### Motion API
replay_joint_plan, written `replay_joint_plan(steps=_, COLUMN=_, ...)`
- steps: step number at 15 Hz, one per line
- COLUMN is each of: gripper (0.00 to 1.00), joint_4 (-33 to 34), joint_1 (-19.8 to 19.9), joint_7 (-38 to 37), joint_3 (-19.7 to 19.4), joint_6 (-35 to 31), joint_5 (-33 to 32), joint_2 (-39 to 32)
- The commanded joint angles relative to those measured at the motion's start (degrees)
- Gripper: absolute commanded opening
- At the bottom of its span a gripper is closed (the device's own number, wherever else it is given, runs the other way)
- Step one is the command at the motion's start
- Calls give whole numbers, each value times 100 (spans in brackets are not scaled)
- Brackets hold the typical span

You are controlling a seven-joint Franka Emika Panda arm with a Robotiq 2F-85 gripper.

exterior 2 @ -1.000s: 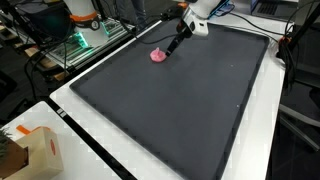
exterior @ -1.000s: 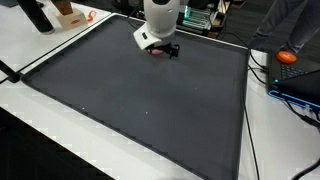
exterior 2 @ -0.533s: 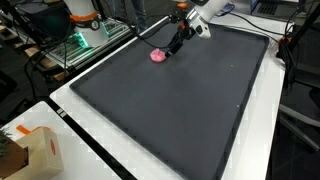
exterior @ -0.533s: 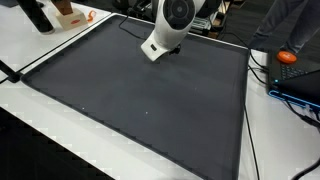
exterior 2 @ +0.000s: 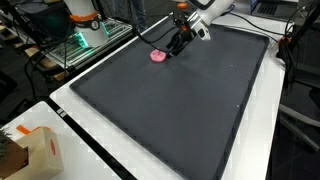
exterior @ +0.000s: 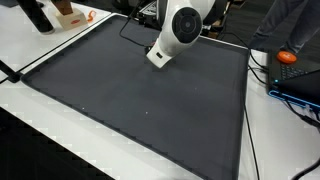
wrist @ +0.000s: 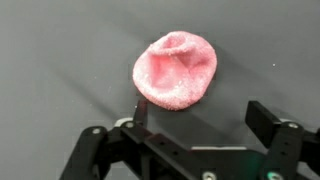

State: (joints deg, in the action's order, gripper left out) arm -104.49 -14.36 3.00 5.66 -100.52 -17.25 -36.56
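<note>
A fuzzy pink round cloth piece (wrist: 175, 68) lies on the dark mat (wrist: 60, 50), near the mat's far edge in an exterior view (exterior 2: 158, 56). My gripper (wrist: 200, 110) hovers just beside it, open, with nothing between the fingers. The left finger (wrist: 140, 106) sits at the pink piece's near rim and the right finger (wrist: 265, 115) stands well clear over bare mat. Seen from outside, the gripper (exterior 2: 176, 45) leans down toward the piece. In an exterior view the white wrist (exterior: 178, 28) hides the pink piece.
The dark mat (exterior: 140, 100) covers most of a white table. A cardboard box (exterior 2: 30, 150) stands at one corner. An orange object (exterior: 288, 57) and cables (exterior: 252, 110) lie beside the mat. A black bottle (exterior: 35, 14) and green-lit equipment (exterior 2: 88, 38) stand beyond the edge.
The wrist has swung and tilted over, now covering the pink piece in an exterior view. The gripper stays open close to the piece, which has not moved.
</note>
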Motion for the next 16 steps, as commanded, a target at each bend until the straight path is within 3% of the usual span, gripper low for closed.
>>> replay_joint_plan(steps=1, gripper=100, joint_4=217, joint_1=-26, joint_7=174, joint_3=48, joint_6=279, joint_5=-184, joint_2=-183)
replay_joint_plan(steps=16, gripper=100, joint_4=242, joint_1=168, joint_7=164, joint_3=12, joint_6=235, joint_5=-18, joint_2=37)
